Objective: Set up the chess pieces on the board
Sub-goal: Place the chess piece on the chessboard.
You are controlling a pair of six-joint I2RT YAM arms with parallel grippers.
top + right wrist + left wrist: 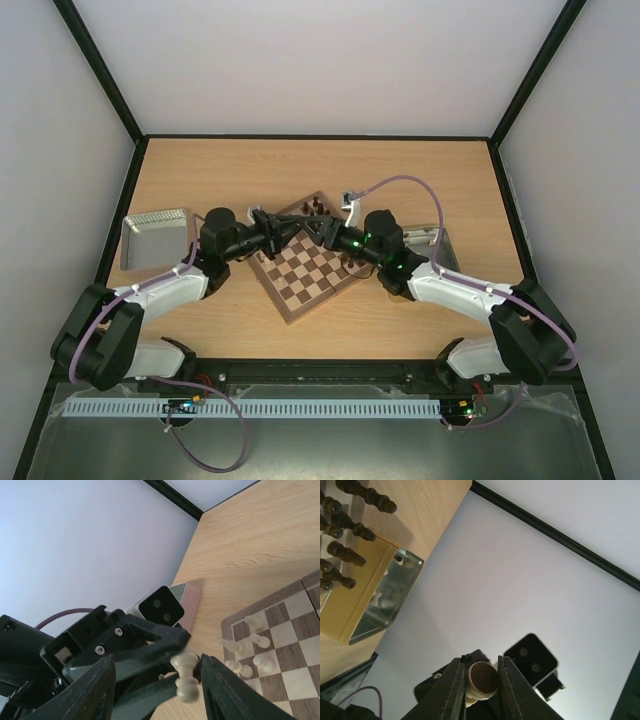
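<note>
Both grippers meet above the far part of the board [305,272]. My left gripper [292,233] is shut on a cream chess piece; in the left wrist view [481,674] the piece's round brown base [483,678] faces the camera between the fingers. My right gripper [326,236] is open. In the right wrist view its fingers [157,660] stand wide apart on either side of that cream piece [184,677], which touches neither finger. Several cream pieces [250,652] stand on the board's corner squares [295,630]. Dark brown pieces [350,555] stand along the board's other side.
A metal tin [155,235] lies left of the board and a second tin [442,243] lies right of it, half hidden by my right arm. That second tin shows in the left wrist view [390,600]. Bare wooden table lies beyond the board.
</note>
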